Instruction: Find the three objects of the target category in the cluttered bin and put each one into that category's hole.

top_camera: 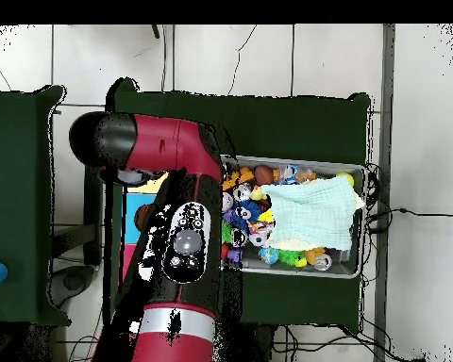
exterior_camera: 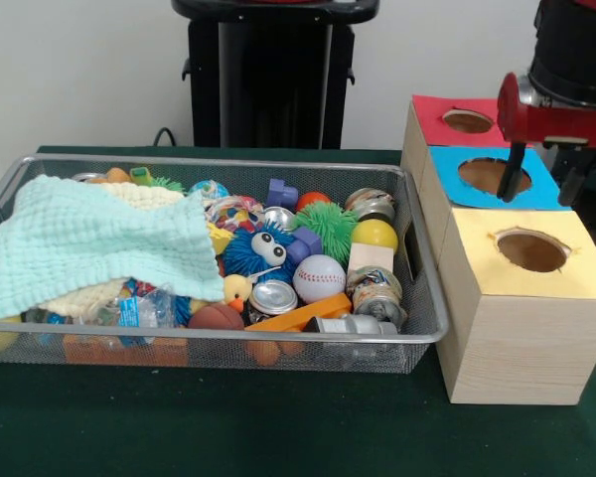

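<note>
Hanging above the boxes, the gripper (exterior_camera: 544,171) shows two dark fingers spread apart with nothing between them, one over the blue-topped box (exterior_camera: 497,179) and the other just past that box's edge, near the yellow hole (exterior_camera: 532,250). The hole is a round cut-out with a ragged rim in yellow paper, topping the pale wooden box (exterior_camera: 521,343) that stands just beside the bin (exterior_camera: 228,343) at its end.

The bin is a shallow basket of silver wire mesh with a rounded metal rim. At the end of the bin farthest from the boxes, the mint cloth (exterior_camera: 89,243) lies spread wide over the clutter, soft and waffle-knit, one edge draped against the bin's wall. The cream cloth (exterior_camera: 144,196) peeks out from under it, also waffle-knit. The dotted cloth cannot be made out.

Toward the box end of the bin sit a fuzzy blue toy (exterior_camera: 258,250) with eyes, a spiky green ball (exterior_camera: 328,224), a stitched white baseball (exterior_camera: 319,277), a smooth yellow ball (exterior_camera: 374,235) and crushed metal cans (exterior_camera: 274,296).

In the overhead view the red arm (top_camera: 178,217) covers the boxes, and the mint cloth (top_camera: 310,212) lies across the bin's (top_camera: 356,269) end away from the arm.
</note>
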### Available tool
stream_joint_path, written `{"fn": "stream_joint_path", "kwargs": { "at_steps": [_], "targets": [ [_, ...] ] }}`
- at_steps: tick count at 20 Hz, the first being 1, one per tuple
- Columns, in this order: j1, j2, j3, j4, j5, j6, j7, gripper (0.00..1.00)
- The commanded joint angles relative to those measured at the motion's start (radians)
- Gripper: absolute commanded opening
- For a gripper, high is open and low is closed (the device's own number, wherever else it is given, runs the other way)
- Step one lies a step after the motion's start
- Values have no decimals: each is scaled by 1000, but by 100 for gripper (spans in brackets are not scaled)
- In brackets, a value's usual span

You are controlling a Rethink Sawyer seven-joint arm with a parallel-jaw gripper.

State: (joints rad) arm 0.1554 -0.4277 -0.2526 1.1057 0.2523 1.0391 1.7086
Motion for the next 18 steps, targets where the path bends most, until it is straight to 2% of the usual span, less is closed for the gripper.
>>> {"fn": "stream_joint_path", "kwargs": {
  "at_steps": [1, 3, 6, 10, 18],
  "targets": [
    [-46, -60, -20, 111, -79, 96, 101, 100],
    [-61, -55, -24, 102, -96, 86, 85, 100],
    [-75, -71, -19, 146, -111, 43, 69, 100],
    [-94, -64, -12, 157, -135, 7, 57, 100],
    [-137, -62, 3, 146, -183, 11, 31, 100]
  ]
}}
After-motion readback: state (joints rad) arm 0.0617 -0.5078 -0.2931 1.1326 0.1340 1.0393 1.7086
